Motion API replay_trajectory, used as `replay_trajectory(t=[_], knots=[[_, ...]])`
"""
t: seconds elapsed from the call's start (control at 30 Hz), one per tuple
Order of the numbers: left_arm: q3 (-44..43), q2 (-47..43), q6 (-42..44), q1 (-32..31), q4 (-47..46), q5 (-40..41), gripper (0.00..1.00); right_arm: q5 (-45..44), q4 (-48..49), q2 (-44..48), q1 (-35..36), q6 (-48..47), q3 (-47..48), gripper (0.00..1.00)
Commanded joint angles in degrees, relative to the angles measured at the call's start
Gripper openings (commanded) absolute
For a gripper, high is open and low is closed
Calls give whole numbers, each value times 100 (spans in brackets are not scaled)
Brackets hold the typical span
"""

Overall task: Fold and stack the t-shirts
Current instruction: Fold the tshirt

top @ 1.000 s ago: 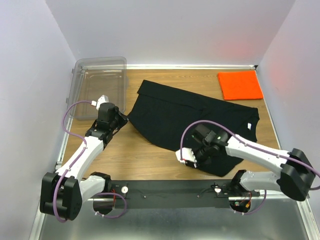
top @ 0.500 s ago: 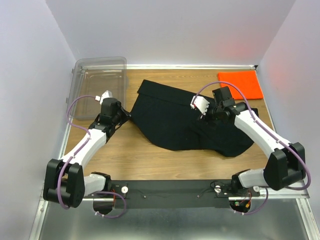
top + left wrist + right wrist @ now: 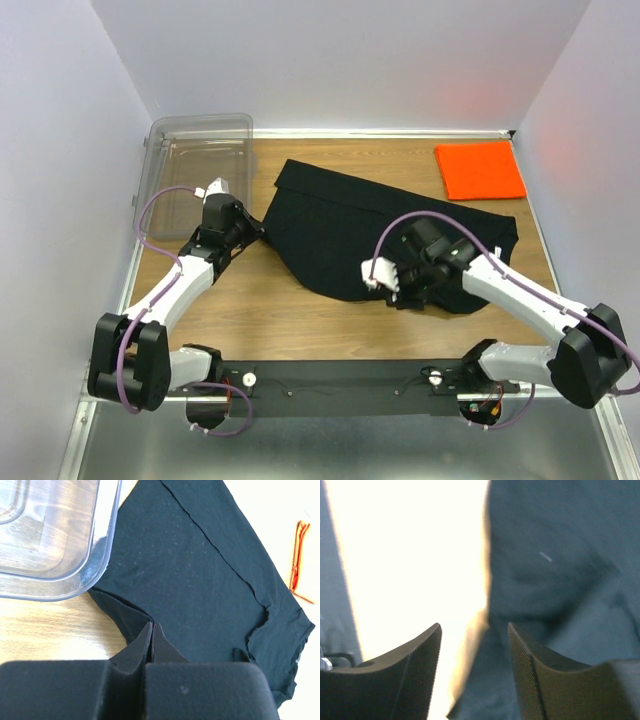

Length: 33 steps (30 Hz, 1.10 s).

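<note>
Hem grab next: right gripper (image 3: 472, 630), jaws apart and empty, hovers over black shirt's (image 3: 350, 225) near edge. Drop straight, pinch one clean layer. Left gripper (image 3: 152, 628) clamps shirt's left corner by bin (image 3: 200, 122); hold tension there. Orange shirt (image 3: 480, 170) lies folded, far right.

Left claw (image 3: 151, 626) pressed shut, arm stretched forward; right claw (image 3: 474, 630) parted, arm bent inward.

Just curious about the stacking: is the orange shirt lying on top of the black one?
No, the orange shirt lies flat beyond the black shirt, not on it.
</note>
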<state>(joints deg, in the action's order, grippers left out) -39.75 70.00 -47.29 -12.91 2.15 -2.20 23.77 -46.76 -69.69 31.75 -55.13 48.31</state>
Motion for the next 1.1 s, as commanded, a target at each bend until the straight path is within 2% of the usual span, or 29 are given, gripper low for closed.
replay_trajectory(t=[0.0,0.23,0.27,0.4,0.53,0.63,0.73,0.77,0.83,0.9,0.97,1.07], knots=[[46,32,88,51,-189,-185,0,-811,263,-88,797,177,-296,66],[222,-21,62,69,-338,-255,0,-2340,738,-308,676,582,-551,71],[222,-21,70,78,-338,-264,0,-2672,869,-387,388,635,-560,70],[178,-56,97,95,-330,-281,0,-2895,1020,-405,-596,618,-359,69],[160,-57,123,122,-321,-273,0,-2738,1011,-29,-863,574,-235,70],[143,-56,141,139,-312,-334,0,-2010,810,210,-863,408,-182,73],[134,-100,132,148,-303,-343,0,-825,318,438,-863,-240,-68,74],[134,-100,132,148,-303,-343,0,-108,-14,508,-863,-461,-94,75],[151,-135,141,148,-294,-352,0,398,-201,457,-854,-804,-173,75],[178,-135,132,157,-294,-369,0,497,-202,81,-846,-1034,-252,73],[221,-170,132,157,-294,-387,0,104,95,-245,-854,-868,-348,65],[265,-214,123,174,-303,-413,0,-196,614,-247,-846,-630,-542,63]])
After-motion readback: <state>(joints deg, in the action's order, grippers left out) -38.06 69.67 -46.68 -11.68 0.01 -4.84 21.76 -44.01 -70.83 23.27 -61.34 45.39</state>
